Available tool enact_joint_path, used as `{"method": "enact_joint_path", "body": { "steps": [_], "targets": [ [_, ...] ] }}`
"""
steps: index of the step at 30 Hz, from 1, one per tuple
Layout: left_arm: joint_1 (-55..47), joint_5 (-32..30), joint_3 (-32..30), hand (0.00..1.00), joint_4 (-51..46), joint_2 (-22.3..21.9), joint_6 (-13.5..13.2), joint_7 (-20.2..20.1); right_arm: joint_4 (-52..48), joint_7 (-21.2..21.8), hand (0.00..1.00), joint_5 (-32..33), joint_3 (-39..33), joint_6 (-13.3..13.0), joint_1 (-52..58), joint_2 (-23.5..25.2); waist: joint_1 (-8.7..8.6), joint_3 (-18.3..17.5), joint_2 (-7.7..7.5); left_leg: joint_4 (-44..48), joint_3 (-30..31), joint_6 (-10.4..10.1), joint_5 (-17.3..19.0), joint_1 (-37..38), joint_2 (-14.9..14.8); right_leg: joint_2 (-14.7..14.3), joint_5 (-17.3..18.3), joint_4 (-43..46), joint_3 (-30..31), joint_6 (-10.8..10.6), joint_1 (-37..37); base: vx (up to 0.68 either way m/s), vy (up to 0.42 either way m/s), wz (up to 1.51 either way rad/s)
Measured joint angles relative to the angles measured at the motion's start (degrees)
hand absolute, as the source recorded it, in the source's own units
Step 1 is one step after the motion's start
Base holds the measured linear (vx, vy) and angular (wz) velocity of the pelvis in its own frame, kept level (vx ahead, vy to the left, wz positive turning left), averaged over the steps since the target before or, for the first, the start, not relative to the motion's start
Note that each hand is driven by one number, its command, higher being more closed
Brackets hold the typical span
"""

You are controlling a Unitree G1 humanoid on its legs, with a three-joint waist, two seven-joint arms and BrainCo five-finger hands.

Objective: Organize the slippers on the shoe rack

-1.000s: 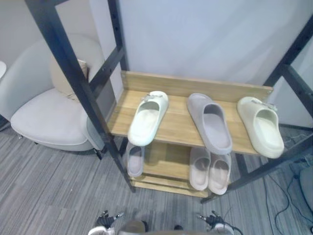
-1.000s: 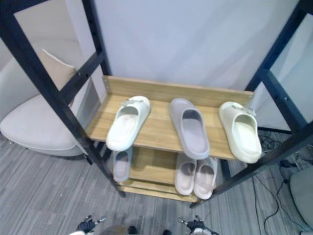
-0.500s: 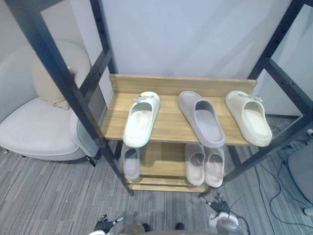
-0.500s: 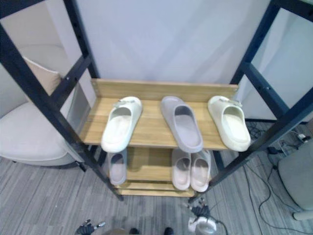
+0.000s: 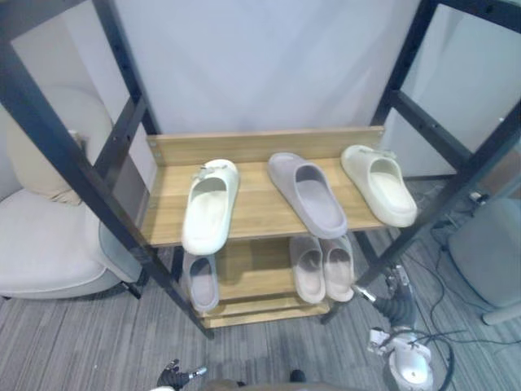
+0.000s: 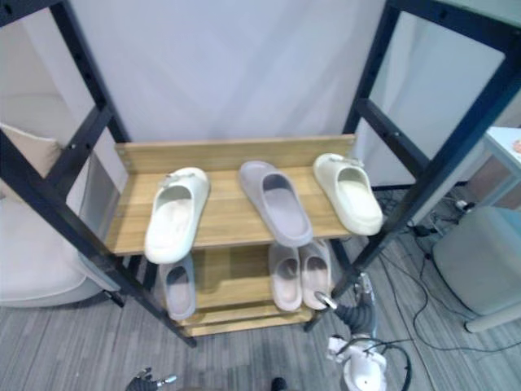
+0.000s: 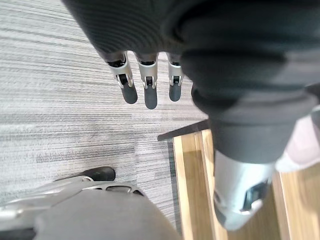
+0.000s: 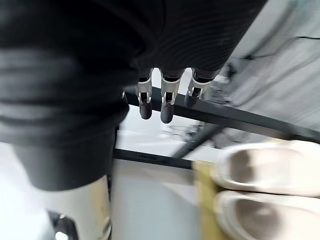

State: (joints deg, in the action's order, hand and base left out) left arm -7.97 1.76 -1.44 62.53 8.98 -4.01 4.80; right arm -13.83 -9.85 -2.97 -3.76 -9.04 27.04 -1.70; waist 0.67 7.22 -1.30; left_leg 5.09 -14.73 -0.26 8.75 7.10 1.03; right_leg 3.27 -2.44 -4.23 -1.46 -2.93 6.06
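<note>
While your right hand (image 5: 396, 305) is hovering by the shoe rack (image 5: 256, 209), fingers straight, empty | left hand (image 5: 173, 376) likewise | grey slipper (image 5: 308, 194) probably light, squashy: pinch its strap.

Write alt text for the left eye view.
A shoe rack holds a white slipper, a grey slipper and a cream slipper on its upper shelf, three more below. The right hand hovers by its lower right leg.

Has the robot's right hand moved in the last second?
Yes. The right hand has come up and forward, from below the foot of the shoe rack's right front post to beside it.
</note>
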Motion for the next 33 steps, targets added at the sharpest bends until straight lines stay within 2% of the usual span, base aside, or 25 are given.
{"method": "enact_joint_path", "body": {
  "steps": [3, 6, 12, 15, 17, 19, 21, 24, 33],
  "targets": [
    [0.0, -0.5, 1.5, 0.00, 0.3, 0.4, -0.4, 0.0, -2.7, 0.0, 0.00, -1.6, -0.1, -0.6, 0.2, 0.0, -0.46, 0.0, 0.06, 0.1, -0.4, 0.0, 0.1, 0.1, 0.0, 0.0, 0.0, 0.1, 0.3, 0.0, 0.0, -0.02, 0.012, -0.06],
    [0.0, -0.5, 1.5, 0.00, 0.5, 0.4, -0.6, 0.0, -2.6, -0.2, 0.00, -1.6, -0.1, -2.5, -0.4, -0.2, -0.51, 0.0, 0.09, 0.2, -0.4, 0.0, 0.1, 0.2, -0.1, -0.1, -0.3, 0.0, 0.3, 0.0, 0.0, 0.00, 0.000, 0.00],
    [0.2, -1.9, 2.7, 0.00, 0.5, 0.6, -0.6, -0.1, 1.5, -3.2, 0.00, -8.5, 0.4, -1.1, -4.5, -0.9, -0.37, -0.1, 0.23, 0.2, 0.0, 0.1, 0.0, 0.1, -0.1, -0.1, -0.3, 0.0, -0.1, 0.0, 0.2, 0.01, -0.001, 0.02],
    [0.2, -2.7, 2.6, 0.00, 0.5, 0.8, -0.6, -0.2, 1.6, -3.9, 0.00, -10.7, 1.4, -1.0, -6.5, -1.5, -0.25, -0.1, -0.07, 0.2, 1.2, 0.6, -0.3, 0.0, 0.0, 0.0, -0.2, -0.1, -1.2, -0.1, 0.7, 0.02, -0.007, 0.17],
    [0.1, -2.8, 2.6, 0.00, 0.8, 0.9, -0.6, -0.3, 0.8, -3.6, 0.00, -10.6, 1.7, 0.1, -9.3, -3.5, 0.09, -0.3, -0.41, 0.1, 1.3, 0.6, -0.3, -0.1, 0.1, 0.1, -0.1, -0.2, -1.4, -0.2, 0.6, 0.02, 0.004, 0.07],
    [-0.1, -2.8, 2.6, 0.00, 1.3, 1.0, -0.5, -0.5, -2.6, -2.9, 0.00, -8.6, -1.6, -0.3, -14.4, -8.3, 0.22, -0.3, -0.60, 0.0, 2.0, 0.9, -0.5, -0.2, 0.5, 0.4, -0.1, -0.2, -1.8, -0.3, 0.8, 0.01, 0.017, 0.19],
    [-0.5, -2.8, 2.5, 0.00, 1.2, 1.1, -0.7, -0.6, -3.9, -2.5, 0.00, -3.4, -3.8, -2.9, -17.5, -11.9, 0.18, -0.5, -1.05, 0.0, 3.2, 1.1, -0.6, -0.2, 0.8, 0.6, 0.0, -0.2, -2.8, -0.5, 1.3, 0.02, 0.017, 0.29],
    [-0.5, -2.7, 2.4, 0.00, 1.0, 1.5, -1.2, -1.3, -3.9, -0.8, 0.00, -0.8, -4.4, -3.9, -19.2, -11.9, 1.46, -0.9, -1.84, 0.1, 3.9, 1.2, -0.6, -0.9, 0.8, 0.7, 0.1, -0.3, -3.6, -0.6, 1.0, 0.02, -0.001, 0.15],
    [-0.8, -2.4, 1.8, 0.00, 0.9, 1.4, -1.8, -1.8, -2.9, 0.3, 0.00, 0.9, -4.6, -3.9, -22.5, -12.0, 1.63, -0.9, -1.83, 0.0, 6.2, 1.7, -0.9, -2.1, 1.9, 1.9, 0.9, 0.4, -6.1, -1.1, 0.5, 0.00, 0.012, 0.14]
  ]
}}
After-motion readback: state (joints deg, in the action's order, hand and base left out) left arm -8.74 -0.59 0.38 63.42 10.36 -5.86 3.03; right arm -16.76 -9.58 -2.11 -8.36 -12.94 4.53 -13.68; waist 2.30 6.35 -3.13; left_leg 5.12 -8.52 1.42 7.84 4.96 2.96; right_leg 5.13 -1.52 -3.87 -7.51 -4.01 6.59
